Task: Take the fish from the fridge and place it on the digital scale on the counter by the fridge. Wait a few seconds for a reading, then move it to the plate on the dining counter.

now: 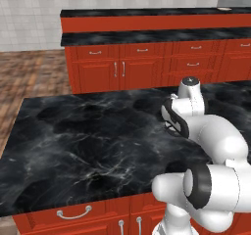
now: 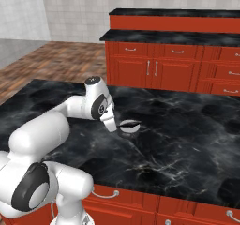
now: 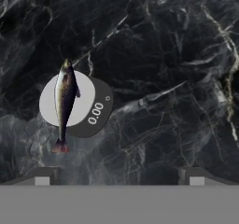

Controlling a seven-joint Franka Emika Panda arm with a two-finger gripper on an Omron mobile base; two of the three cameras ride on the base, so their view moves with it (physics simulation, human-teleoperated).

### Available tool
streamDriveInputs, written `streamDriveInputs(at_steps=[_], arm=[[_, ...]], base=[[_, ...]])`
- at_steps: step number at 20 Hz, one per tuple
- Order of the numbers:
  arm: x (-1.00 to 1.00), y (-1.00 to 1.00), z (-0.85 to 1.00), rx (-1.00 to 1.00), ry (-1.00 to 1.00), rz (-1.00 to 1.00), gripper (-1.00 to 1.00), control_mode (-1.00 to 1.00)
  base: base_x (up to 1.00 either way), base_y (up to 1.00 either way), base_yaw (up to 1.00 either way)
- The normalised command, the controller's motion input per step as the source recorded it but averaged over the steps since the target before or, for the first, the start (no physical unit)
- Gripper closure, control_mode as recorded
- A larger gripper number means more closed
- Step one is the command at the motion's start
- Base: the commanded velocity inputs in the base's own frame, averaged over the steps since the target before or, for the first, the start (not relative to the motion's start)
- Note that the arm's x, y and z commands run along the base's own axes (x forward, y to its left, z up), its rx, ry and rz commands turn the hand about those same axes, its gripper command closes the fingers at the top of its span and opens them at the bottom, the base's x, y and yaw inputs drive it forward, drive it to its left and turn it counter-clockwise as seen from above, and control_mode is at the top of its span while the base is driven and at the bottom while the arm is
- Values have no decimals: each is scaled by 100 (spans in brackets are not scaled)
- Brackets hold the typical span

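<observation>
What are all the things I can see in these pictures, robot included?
fish: one, dark grey with a reddish tail, lying across the scale's pale round platform.
digital scale: one, dark body with a pale disc, display reading 0.00, on the near counter.
counter: one, black white-veined marble over red doors and drawers with silver handles, nearest the robot.
back cabinets: a row, red with silver handles under a black top, across the room.
floor: brown wood planks, on the left.
wall: pale tiles, behind.
gripper: one, two dark finger tips set wide apart, above the counter beside the scale, holding nothing.
robot arm: one, white with dark joints.
</observation>
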Motion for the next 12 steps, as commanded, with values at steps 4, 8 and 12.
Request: streamDriveInputs(at_steps=[4, 8, 12], arm=[[0, 0, 0, 0, 0, 0, -100, -100], [0, 0, 0, 0, 0, 0, -100, -100], [0, 0, 0, 0, 0, 0, -100, -100]], base=[[0, 0, 0], [0, 0, 0], [0, 0, 0]])
